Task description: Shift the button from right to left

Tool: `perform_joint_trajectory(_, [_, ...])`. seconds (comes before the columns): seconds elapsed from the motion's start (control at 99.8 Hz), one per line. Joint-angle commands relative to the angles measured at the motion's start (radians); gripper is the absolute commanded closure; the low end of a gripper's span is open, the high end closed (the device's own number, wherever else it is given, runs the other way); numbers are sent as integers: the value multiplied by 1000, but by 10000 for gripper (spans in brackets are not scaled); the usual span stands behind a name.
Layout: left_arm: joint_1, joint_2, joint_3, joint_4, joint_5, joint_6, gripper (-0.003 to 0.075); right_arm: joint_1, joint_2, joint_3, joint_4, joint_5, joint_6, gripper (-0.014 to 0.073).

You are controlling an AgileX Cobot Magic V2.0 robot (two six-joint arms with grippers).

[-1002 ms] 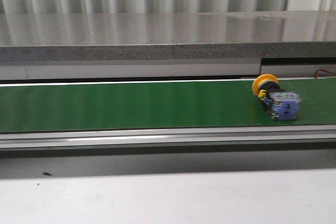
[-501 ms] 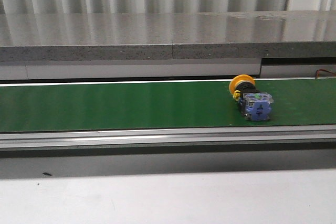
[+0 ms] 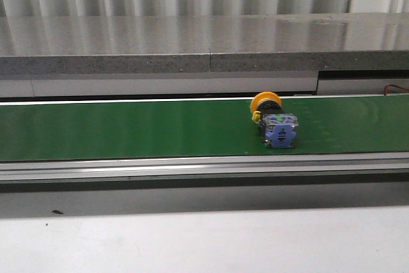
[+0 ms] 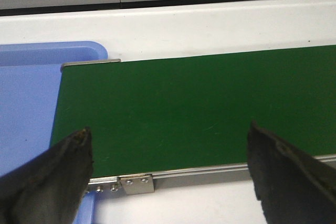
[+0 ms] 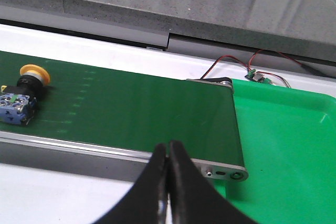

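On smooth green belt (image 3: 128, 129) lies the round-headed, square-bodied button (image 3: 275, 123); left fingers (image 4: 63, 166) spread, right fingers (image 5: 157, 177) pressed together.

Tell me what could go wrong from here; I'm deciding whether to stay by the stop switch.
1. The yellow-headed push-button lies on its side on the green conveyor belt, so it may roll.
2. The open left gripper waits at the belt's end by the blue tray; mistimed closing could miss.

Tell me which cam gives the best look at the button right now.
Front view: the button lies on its side on the green belt, in sharp focus, with head, collar and block all clear. The right wrist view shows it smaller, near the frame edge. The left wrist view shows only bare belt, no button.
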Motion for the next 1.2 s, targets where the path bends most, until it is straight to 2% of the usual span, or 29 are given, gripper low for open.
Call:
perform_joint_trajectory(0.0, [-7,5,-49,-36,-68,-7,157,1,8,-26,-4,-83,-7,661])
perform_joint_trajectory(0.25, [-7,185,-230,-107,217,-7,158,1,8,-26,-4,-84,-7,661])
perform_joint_trajectory(0.371, [-9,294,-312,-150,301,-9,158,1,8,-26,-4,-83,-7,661])
perform_joint_trajectory(0.531, [-66,410,-398,-151,341,-59,158,1,8,-26,-4,-83,-7,661])
perform_joint_trajectory(0.861, [-298,651,-571,-128,399,-199,158,1,8,-26,-4,-83,-7,661])
perform_joint_trajectory(1.042, [-419,782,-674,-154,409,-225,158,1,8,-26,-4,-83,-7,661])
perform_joint_trajectory(1.192, [-470,881,-755,-191,425,-225,158,1,8,-26,-4,-83,-7,661])
